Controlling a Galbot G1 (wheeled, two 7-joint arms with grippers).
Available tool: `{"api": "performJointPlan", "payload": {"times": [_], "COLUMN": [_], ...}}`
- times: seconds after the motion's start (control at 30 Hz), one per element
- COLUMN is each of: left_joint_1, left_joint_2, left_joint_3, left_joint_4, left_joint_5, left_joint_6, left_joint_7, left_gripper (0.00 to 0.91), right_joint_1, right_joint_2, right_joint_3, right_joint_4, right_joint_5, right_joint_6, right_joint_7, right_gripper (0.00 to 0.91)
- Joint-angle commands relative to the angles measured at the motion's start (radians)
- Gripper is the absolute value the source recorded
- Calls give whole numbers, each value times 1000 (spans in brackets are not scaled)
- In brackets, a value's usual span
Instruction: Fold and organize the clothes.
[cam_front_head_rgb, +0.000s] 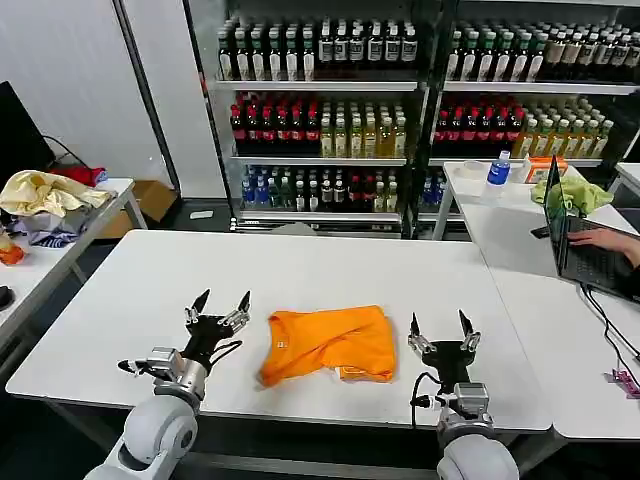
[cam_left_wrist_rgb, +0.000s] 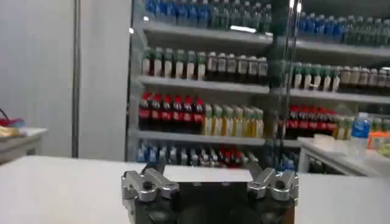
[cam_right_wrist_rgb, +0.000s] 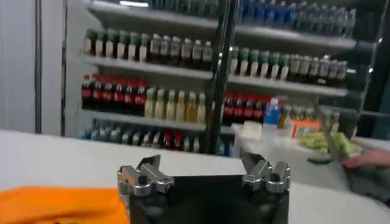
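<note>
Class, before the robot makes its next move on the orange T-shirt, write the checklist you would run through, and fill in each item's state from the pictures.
1. Left gripper open and empty: ok; its fingers are spread, holding nothing.
2. Right gripper open and empty: ok.
3. Grippers flank the shirt: ok; one stands on each side of the orange T-shirt, neither touching it.
4. Shirt fully on the white table: ok, though it lies near the front edge.
5. Fold neat and flat: not ok; the shirt is bunched, with uneven edges and a corner trailing toward the front.
6. White lettering facing down or inward: cannot tell.
</note>
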Motion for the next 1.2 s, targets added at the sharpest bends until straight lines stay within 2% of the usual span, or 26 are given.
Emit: {"api": "performJointPlan", "payload": {"times": [0.03,1.2], "left_joint_1": [50,148], "left_joint_2": [-16,-12], "left_joint_3": [-28,-86], "left_joint_4": [-30,-90], "left_joint_5": [66,75], "left_joint_6": [-89,-71], "left_joint_7": [-8,0], "left_gripper": [907,907], "right_joint_1": [-38,-116], "right_joint_2": [17,30], "right_joint_3": [49,99], "right_joint_4": [15,83], "right_joint_5": [-78,-105], "right_joint_6": [149,139], "right_joint_7": [-30,-49], "right_gripper": [907,907]}}
